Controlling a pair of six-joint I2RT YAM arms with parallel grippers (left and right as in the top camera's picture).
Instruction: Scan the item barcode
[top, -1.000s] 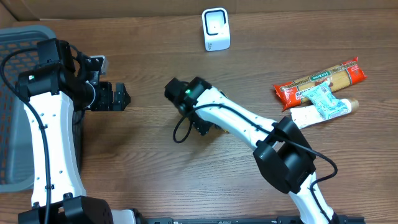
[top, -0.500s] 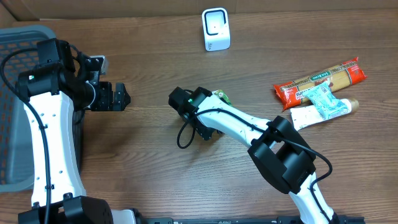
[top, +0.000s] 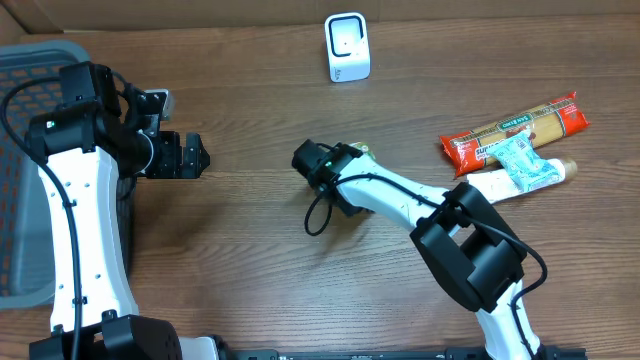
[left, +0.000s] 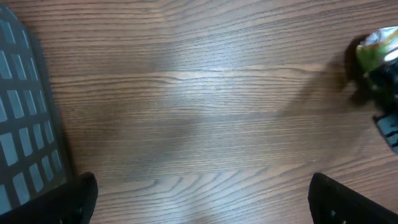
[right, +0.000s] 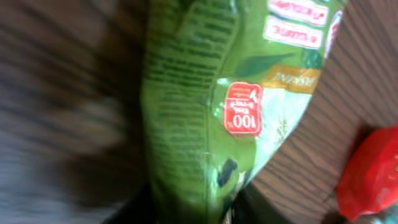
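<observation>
The item is a green printed packet (right: 205, 106), which fills the right wrist view and shows as a green scrap (top: 359, 152) beside the right arm in the overhead view. My right gripper (right: 199, 214) is shut on its near end, dark fingers pinching either side; from above the right gripper (top: 349, 174) sits mid-table. No barcode shows on the visible face. The white scanner (top: 347, 47) stands at the table's far edge, well beyond the packet. My left gripper (top: 192, 157) hovers open at the left, and the left gripper (left: 202, 208) has only bare wood between its fingers.
A grey slatted basket (top: 30, 180) stands at the left edge, also in the left wrist view as the basket (left: 25, 124). At the right lie a red pasta bag (top: 512, 130), a teal packet (top: 525, 165) and a white tube (top: 495, 186).
My right gripper has slid to the right across the table and its jaws have closed on the green packet. The left arm has not moved.
</observation>
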